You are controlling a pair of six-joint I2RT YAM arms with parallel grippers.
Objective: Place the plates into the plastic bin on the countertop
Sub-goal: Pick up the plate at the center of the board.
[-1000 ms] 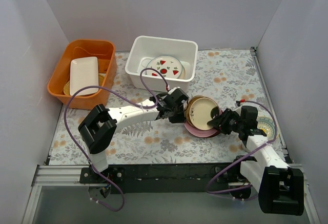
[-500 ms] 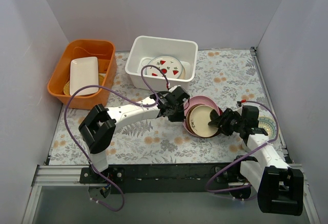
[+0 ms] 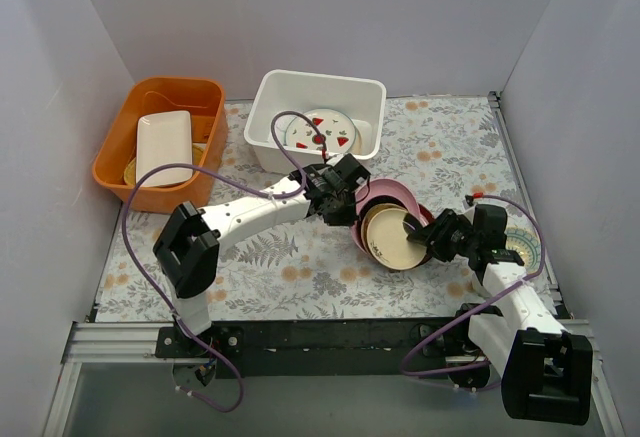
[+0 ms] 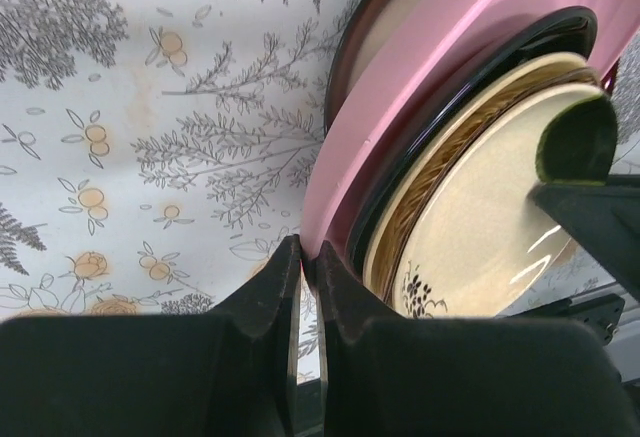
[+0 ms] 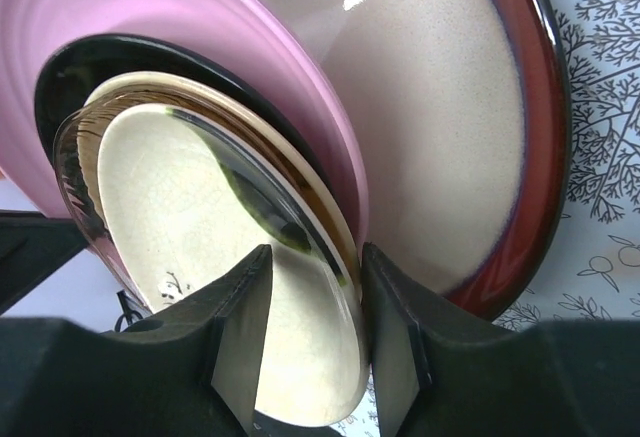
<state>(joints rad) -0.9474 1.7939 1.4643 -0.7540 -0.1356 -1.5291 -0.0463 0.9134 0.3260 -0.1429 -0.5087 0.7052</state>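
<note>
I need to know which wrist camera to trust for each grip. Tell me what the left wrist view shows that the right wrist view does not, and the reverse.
Left wrist only: the left gripper pinched shut on the rim of the pink plate. Right wrist only: both fingers of the right gripper straddling the rim of the tan plate; whether they clamp it is unclear. Both: the pink plate, black plate and tan plate nested and tilted, the maroon plate behind them, and the fern-printed countertop.
</note>
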